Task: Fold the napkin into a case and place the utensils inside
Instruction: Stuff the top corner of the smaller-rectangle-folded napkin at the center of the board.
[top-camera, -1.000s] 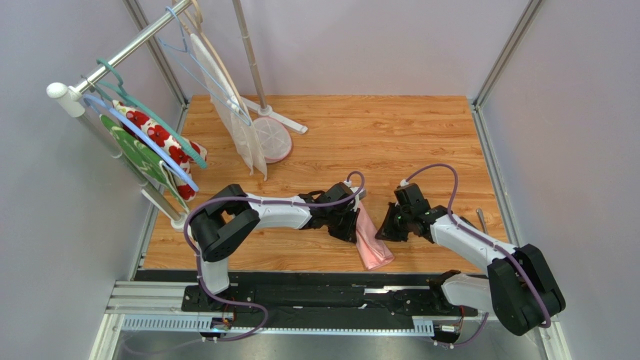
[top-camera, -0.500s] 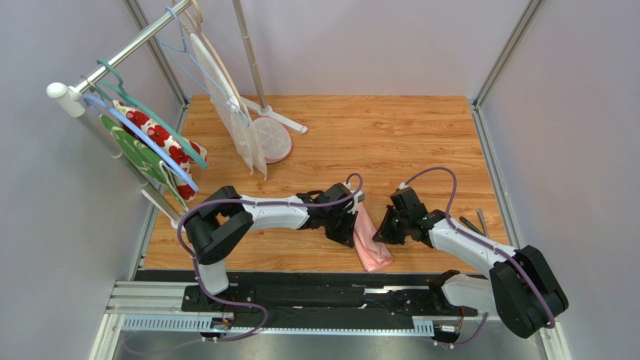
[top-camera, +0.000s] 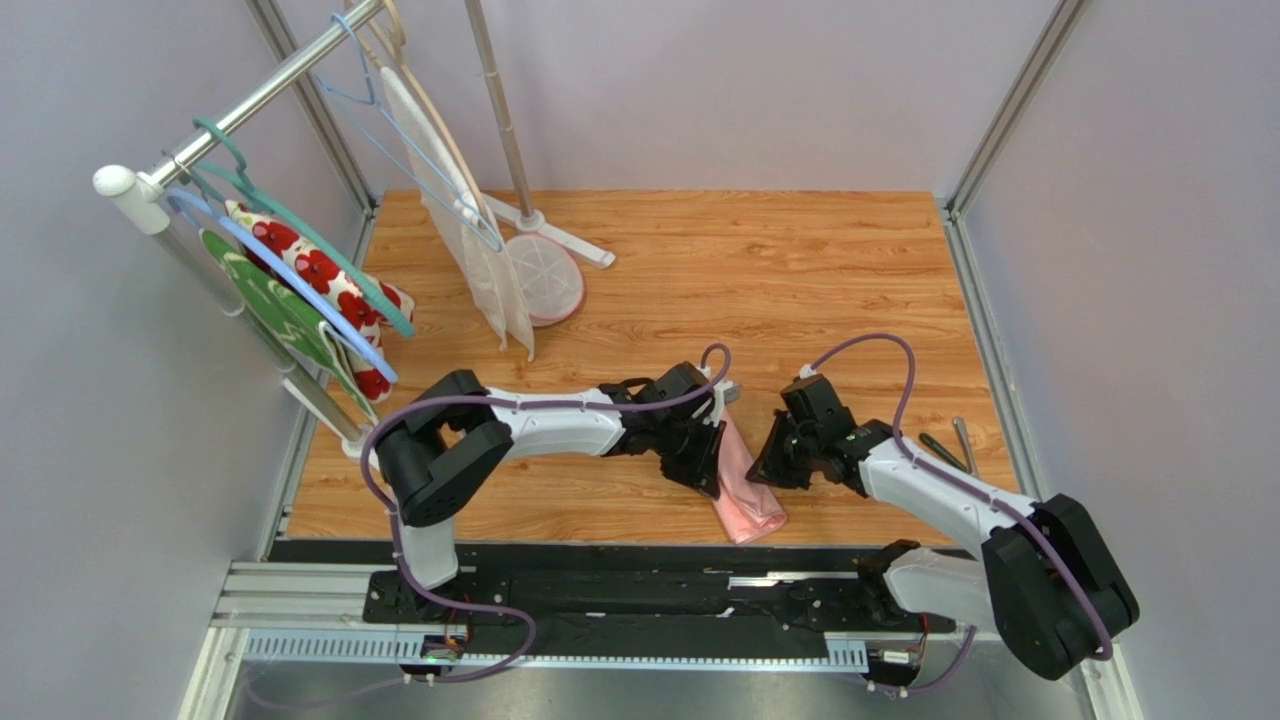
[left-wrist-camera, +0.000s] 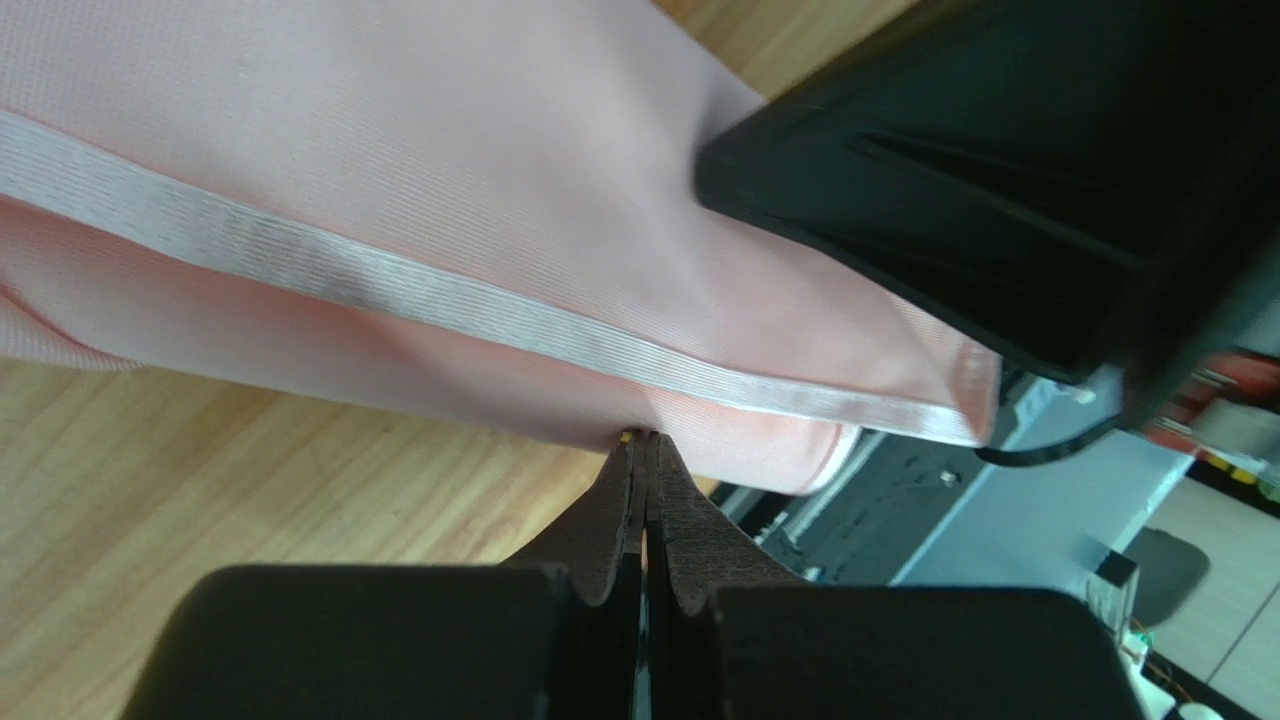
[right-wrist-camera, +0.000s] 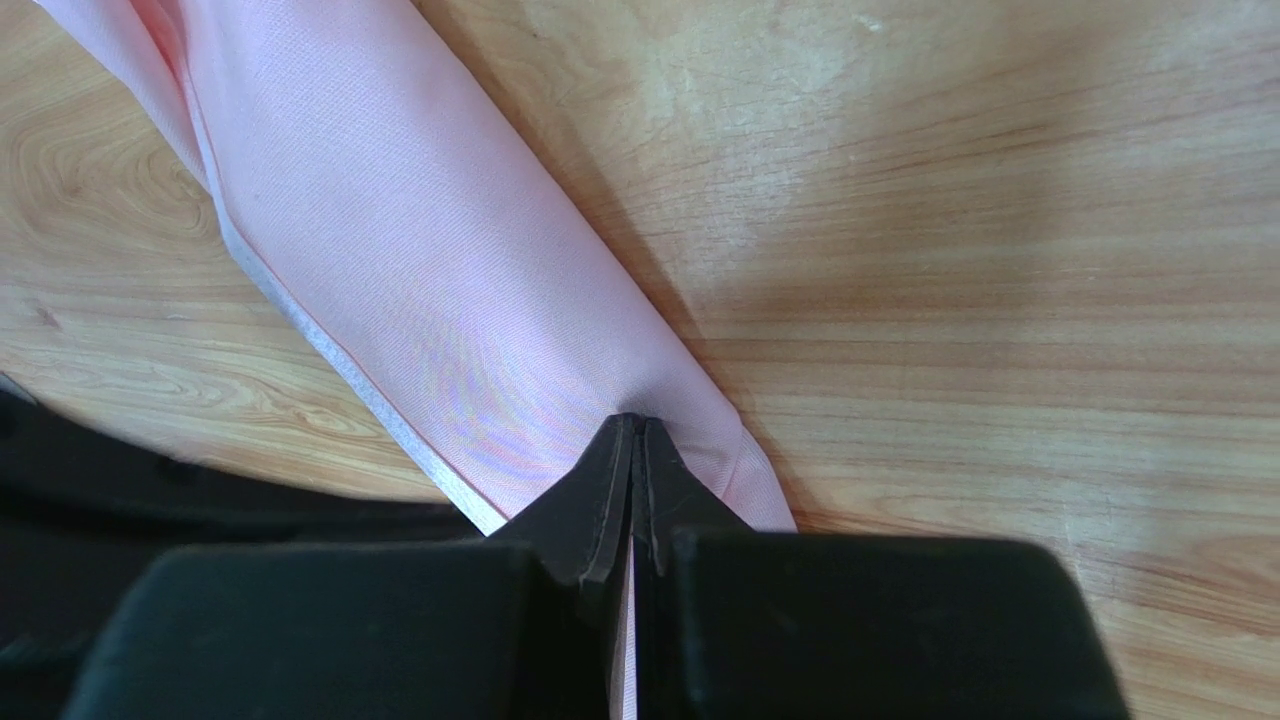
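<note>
The pink napkin (top-camera: 745, 495) lies near the table's front edge, folded into a narrow strip that runs toward the rail. My left gripper (top-camera: 709, 459) sits at its left edge, and in the left wrist view (left-wrist-camera: 643, 440) the jaws are pressed together on the fold of the napkin (left-wrist-camera: 451, 180). My right gripper (top-camera: 765, 459) sits at the napkin's right edge. In the right wrist view (right-wrist-camera: 633, 423) it is shut, with pink napkin (right-wrist-camera: 451, 300) cloth showing between the fingers. The utensils (top-camera: 951, 446) lie on the wood at the far right, partly hidden by the right arm.
A clothes rack (top-camera: 241, 113) stands at the back left with hangers, a green cloth (top-camera: 271, 308), a white cloth with red flowers (top-camera: 323, 278) and a white mesh bag (top-camera: 481, 270). Its straight white feet rest on the table. The black rail (top-camera: 631, 593) runs along the front.
Both grippers have moved only a little at the napkin. The strip looks slightly narrower and has hardly moved.
</note>
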